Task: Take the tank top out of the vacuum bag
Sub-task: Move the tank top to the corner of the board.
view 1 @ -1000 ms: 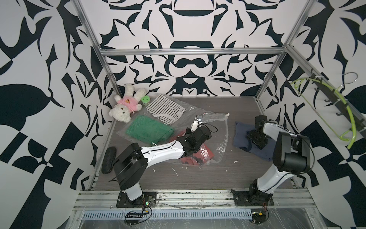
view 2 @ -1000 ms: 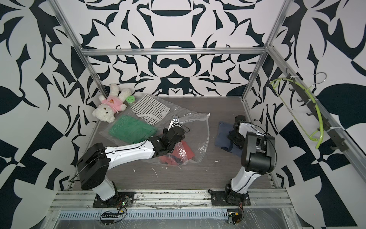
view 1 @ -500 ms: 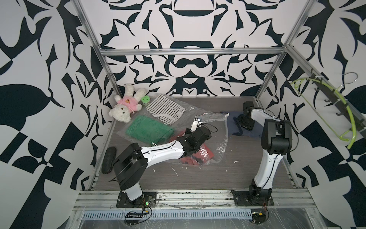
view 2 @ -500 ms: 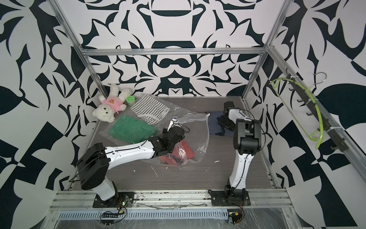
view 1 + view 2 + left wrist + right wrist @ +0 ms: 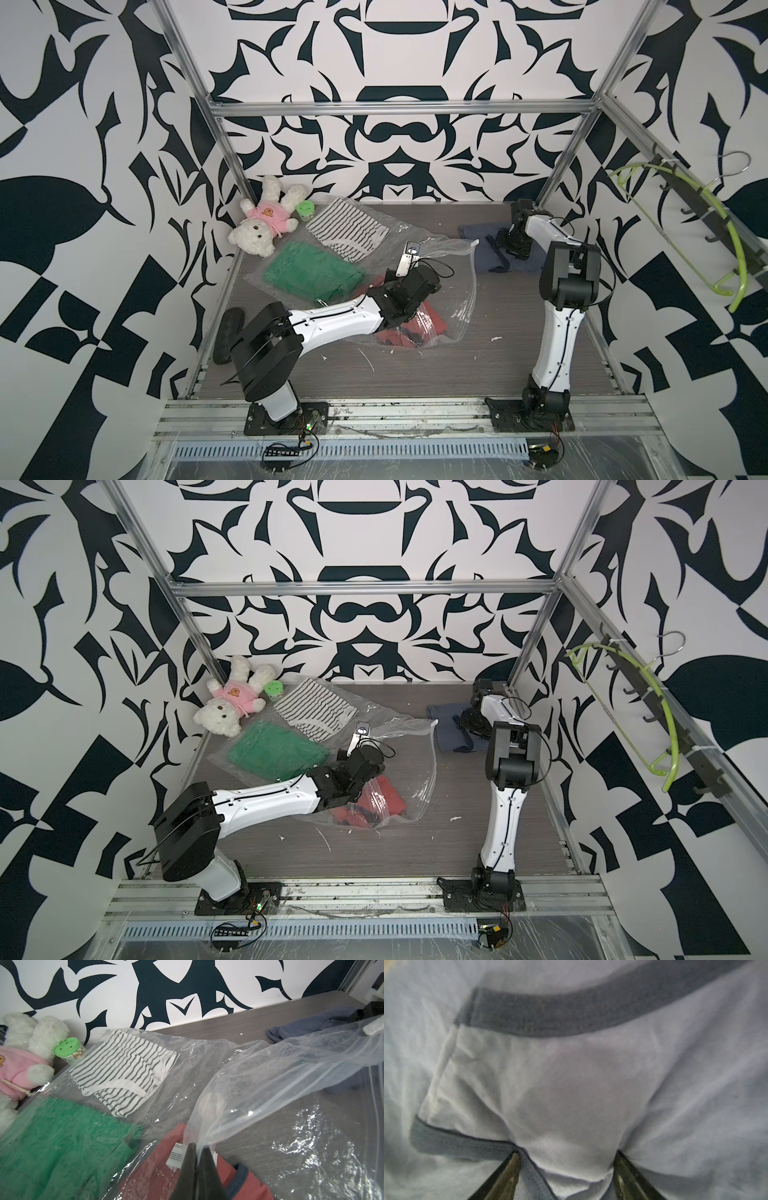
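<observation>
Two grippers busy: my left gripper [image 5: 198, 1147] is clamped tight on the vacuum bag [image 5: 449, 286] edge at table centre, red shirt [image 5: 158, 1169] inside. My right gripper [image 5: 566, 1159], jaws spread, presses on the blue tank top [image 5: 486, 249] lying far right, outside the bag.

You are seeing the right gripper [image 5: 566, 1178] cut off at the frame edge, pressing into blurred blue cloth [image 5: 571, 1084].

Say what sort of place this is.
Probably a robot test cell, not a home: aluminium frame around a tabletop, black-and-white patterned walls, two arms bolted to a rail.
</observation>
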